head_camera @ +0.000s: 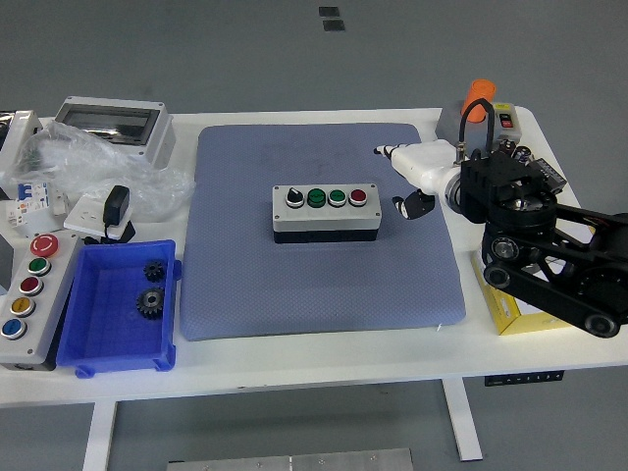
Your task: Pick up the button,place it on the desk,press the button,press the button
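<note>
Button box point(325, 210) sits flat mid-mat point(245, 285), long side left-right, four controls on top: black knob, two greens, red point(358, 197) at the right end. Nothing touches it.

Right hand point(420, 169) hovers just right of the box, near the mat's right edge, clear of it. Fingers look loosely apart and hold nothing; thumb hangs low. Most of the hand is edge-on and partly hidden by the wrist, so the exact finger pose is hard to read. Left arm not in view.

Judgement: pick and place look done, and I can't tell from this whether any press is still owed.

Risks if another press comes:
- Buttons sit close together. A wide fingertip coming in from the right could land across red and the neighbouring green, or hit the wrong one.
- Box is loose on a soft mat. A press with any sideways push could skid it left or rock it, so the button never bottoms out.
- A low hanging thumb could catch the box's right end on approach and rotate it.
- The forearm point(549, 255) is bulky and lies over the clutter on the right: capacitors point(530, 162), yellow box point(505, 309), orange-topped unit point(481, 98). An elbow swing could knock these off the table's right edge.
- Left-side stuff (blue bin point(98, 334), second button panel point(29, 294)) is well apart, no risk.
</note>
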Controlling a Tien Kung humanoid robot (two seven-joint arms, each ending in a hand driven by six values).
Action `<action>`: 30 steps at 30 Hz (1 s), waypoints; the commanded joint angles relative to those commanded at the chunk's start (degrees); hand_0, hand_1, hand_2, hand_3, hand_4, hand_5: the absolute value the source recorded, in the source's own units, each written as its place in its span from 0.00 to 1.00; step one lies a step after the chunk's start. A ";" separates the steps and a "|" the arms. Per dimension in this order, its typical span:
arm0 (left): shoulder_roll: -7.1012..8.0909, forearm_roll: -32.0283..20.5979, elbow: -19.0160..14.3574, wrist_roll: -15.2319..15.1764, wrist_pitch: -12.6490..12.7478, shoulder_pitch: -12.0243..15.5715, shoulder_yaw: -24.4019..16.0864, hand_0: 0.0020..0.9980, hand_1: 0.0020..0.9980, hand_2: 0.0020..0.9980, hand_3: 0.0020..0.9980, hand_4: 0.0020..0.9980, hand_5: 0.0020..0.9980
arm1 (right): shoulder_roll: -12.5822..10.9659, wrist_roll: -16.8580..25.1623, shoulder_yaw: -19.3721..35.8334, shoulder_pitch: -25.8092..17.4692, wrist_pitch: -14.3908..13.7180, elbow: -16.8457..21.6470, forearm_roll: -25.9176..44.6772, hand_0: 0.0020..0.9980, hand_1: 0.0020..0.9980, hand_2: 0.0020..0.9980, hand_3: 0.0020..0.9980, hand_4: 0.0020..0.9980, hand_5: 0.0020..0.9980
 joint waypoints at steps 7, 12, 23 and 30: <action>0.12 -0.08 0.00 0.03 0.10 0.01 0.01 0.63 0.62 0.57 0.60 0.63 0.34 | 2.02 0.00 -2.36 2.21 4.75 -1.63 6.47 0.52 0.51 0.37 1.00 0.23 0.00; 0.09 -0.14 0.00 -0.04 0.06 -0.04 0.10 0.63 0.62 0.57 0.60 0.63 0.34 | 2.86 0.00 -3.06 2.45 4.45 -3.15 6.98 0.49 0.48 0.35 1.00 0.17 0.00; 0.10 -0.28 0.00 -0.17 0.09 -0.10 0.28 0.63 0.62 0.57 0.61 0.63 0.34 | 3.50 0.00 -4.73 2.65 3.26 -5.45 7.83 0.46 0.44 0.33 1.00 0.14 0.00; 0.07 -0.27 0.00 -0.19 0.15 -0.12 0.32 0.63 0.62 0.57 0.60 0.63 0.34 | 3.92 0.00 -5.51 2.98 2.77 -4.89 7.74 0.45 0.44 0.33 1.00 0.14 0.00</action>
